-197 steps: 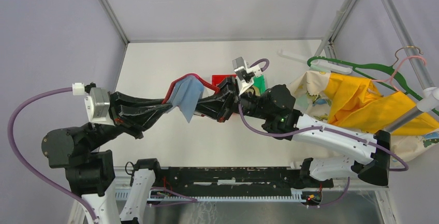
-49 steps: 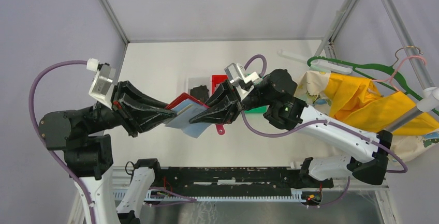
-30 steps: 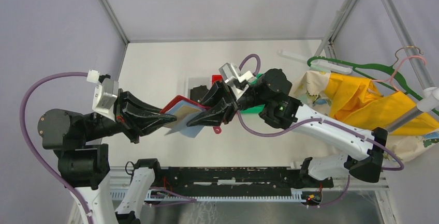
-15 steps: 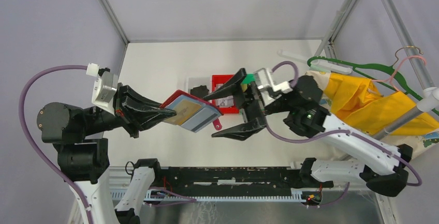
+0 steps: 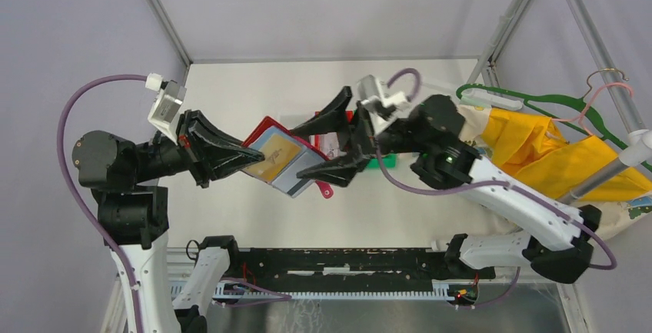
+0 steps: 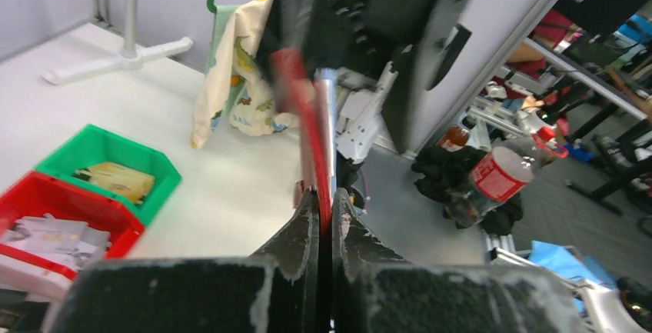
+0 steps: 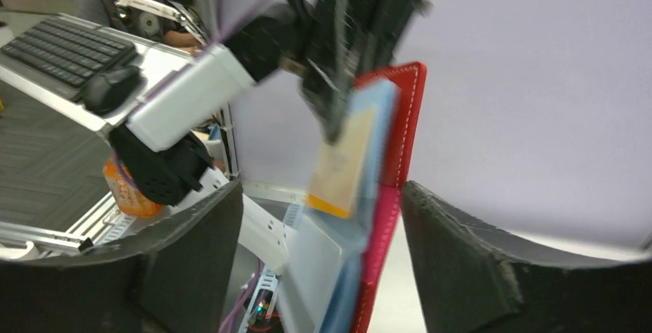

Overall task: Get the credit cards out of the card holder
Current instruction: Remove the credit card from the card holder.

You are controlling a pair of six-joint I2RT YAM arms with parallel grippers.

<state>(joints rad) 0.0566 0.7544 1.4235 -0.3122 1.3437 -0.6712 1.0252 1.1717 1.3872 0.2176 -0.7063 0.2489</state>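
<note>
Top external view: left gripper [image 5: 247,161] clamps the card holder [image 5: 301,181] by its edge; right gripper [image 5: 297,154], jaws apart, straddles the far end; the next move is probably to pinch the credit card [image 5: 274,159] between them.

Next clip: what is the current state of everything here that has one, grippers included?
card holder: open, held off the table.
gold card: tucked in the holder's pocket, not out.
left gripper: shut on the card holder.
right gripper: open, fingers either side of the holder's free end.
red bin: holds pale cards.
green bin: holds a yellowish item.
</note>
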